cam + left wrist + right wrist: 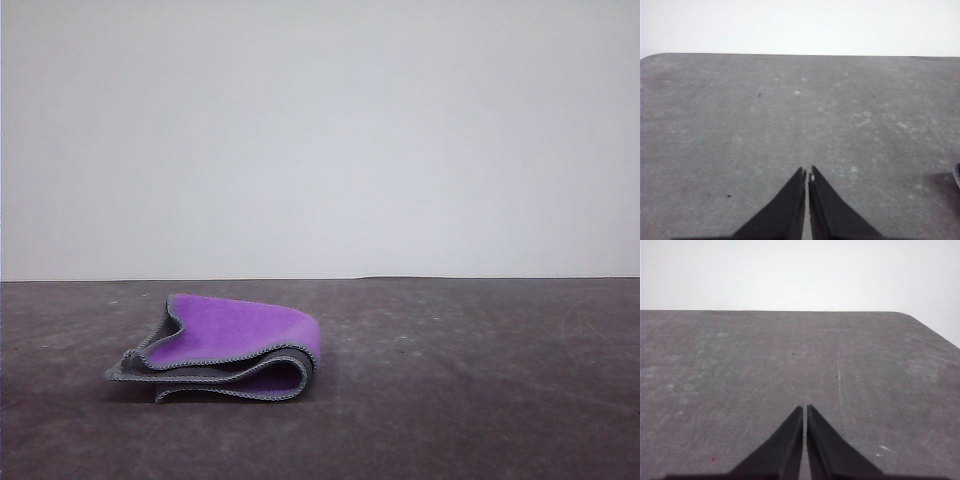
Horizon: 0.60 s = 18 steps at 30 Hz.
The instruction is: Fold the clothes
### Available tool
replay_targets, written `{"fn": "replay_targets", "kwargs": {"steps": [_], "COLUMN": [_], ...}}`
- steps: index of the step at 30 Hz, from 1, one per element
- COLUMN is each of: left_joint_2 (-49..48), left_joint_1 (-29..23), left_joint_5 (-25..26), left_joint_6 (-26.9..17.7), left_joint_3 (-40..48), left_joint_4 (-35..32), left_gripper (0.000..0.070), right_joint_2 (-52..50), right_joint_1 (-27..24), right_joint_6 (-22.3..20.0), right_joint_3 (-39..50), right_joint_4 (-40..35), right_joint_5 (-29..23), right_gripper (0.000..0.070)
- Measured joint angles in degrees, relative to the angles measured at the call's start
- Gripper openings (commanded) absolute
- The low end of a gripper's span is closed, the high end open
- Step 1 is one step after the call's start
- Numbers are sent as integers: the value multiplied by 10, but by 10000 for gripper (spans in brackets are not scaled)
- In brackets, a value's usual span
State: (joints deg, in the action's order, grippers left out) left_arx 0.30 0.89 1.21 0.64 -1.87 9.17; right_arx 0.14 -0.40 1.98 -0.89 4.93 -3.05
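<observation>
The clothes (235,345) are one small cloth lying folded into layers on the dark table, left of centre in the front view. Its purple side faces up, and charcoal layers with a stitched grey hem show along the near edge. A dark sliver at the edge of the left wrist view may be its corner (957,175). My left gripper (807,173) is shut, its black fingers together above bare table. My right gripper (804,409) is also shut over bare table, with nothing held.
The dark grey table (480,380) is scuffed and stretches wide to the right of the cloth. Its far edge meets a plain white wall (320,140). A rounded table corner (915,317) appears in the right wrist view.
</observation>
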Motion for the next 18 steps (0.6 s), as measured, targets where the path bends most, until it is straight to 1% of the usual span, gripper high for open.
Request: {"fn": "replay_targets", "kwargs": {"steps": [18], "left_joint_2": [0], "left_joint_1": [0], "left_joint_5": [0], "left_joint_6": [0], "left_joint_3": [0], "left_joint_4": [0], "left_gripper": [0], "right_joint_2": [0], "right_joint_1": [0], "right_joint_6": [0], "right_joint_3": [0], "right_joint_4": [0], "right_joint_5": [0], "right_gripper": [10]}}
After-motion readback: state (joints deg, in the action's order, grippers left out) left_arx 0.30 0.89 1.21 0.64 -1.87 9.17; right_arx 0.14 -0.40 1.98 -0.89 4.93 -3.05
